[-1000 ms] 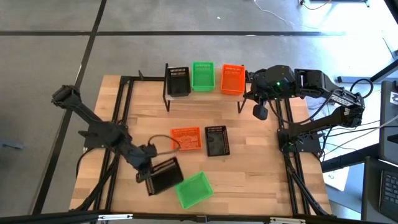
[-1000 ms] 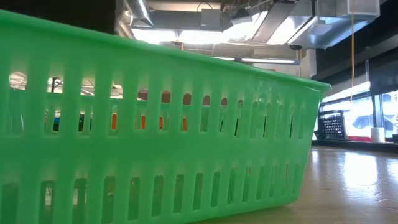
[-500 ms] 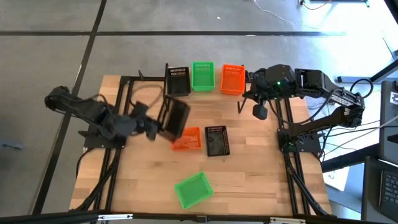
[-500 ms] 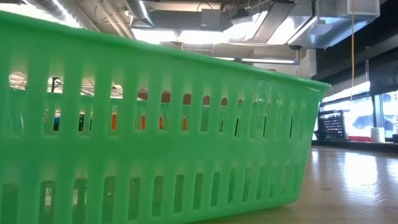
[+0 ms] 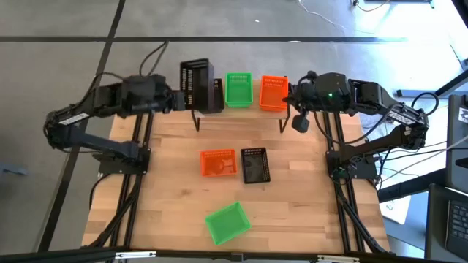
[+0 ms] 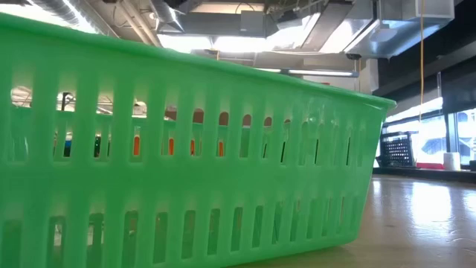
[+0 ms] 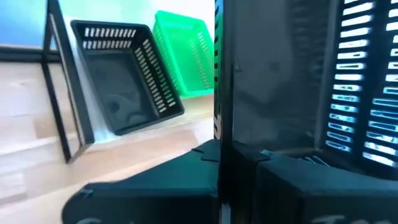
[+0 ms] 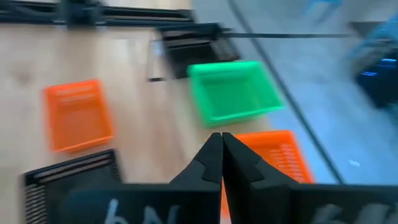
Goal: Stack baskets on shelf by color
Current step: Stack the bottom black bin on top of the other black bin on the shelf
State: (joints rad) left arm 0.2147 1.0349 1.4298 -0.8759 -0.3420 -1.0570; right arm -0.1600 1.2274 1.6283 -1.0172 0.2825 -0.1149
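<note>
The shelf [image 5: 241, 111] stands at the table's far edge with a black basket [image 5: 214, 98], a green one [image 5: 238, 88] and an orange one [image 5: 273, 92] resting on it by their bottoms. My left gripper [image 5: 178, 100] is shut on another black basket [image 5: 196, 79], raised over the shelf's left end. An orange basket [image 5: 218, 163] and a black basket [image 5: 255, 164] sit mid-table, and a green basket [image 5: 227, 223] lies near the front edge. My right gripper [image 5: 298, 123] hangs shut and touches nothing by the shelf's right end. My left gripper pinches one wall of the black basket [image 7: 219, 93] between its two fingers; the wall shows edge-on, running away from the fingertips. The fingers come from the table's left side, slanting a little downward. The basket is lifted clear and tipped onto its side, its slotted wall [image 7: 360, 81] upright.
Black frame rails [image 5: 142, 139] run along both sides of the table. In the low view the green basket [image 6: 186, 149] fills most of the picture. Bare wood lies between the shelf and the mid-table baskets.
My left gripper, shut on the black basket throughout, has swung from the table's near left up and toward the far edge to the shelf's left end, turning on the way. The basket has risen higher above the table and tipped further, onto its side.
</note>
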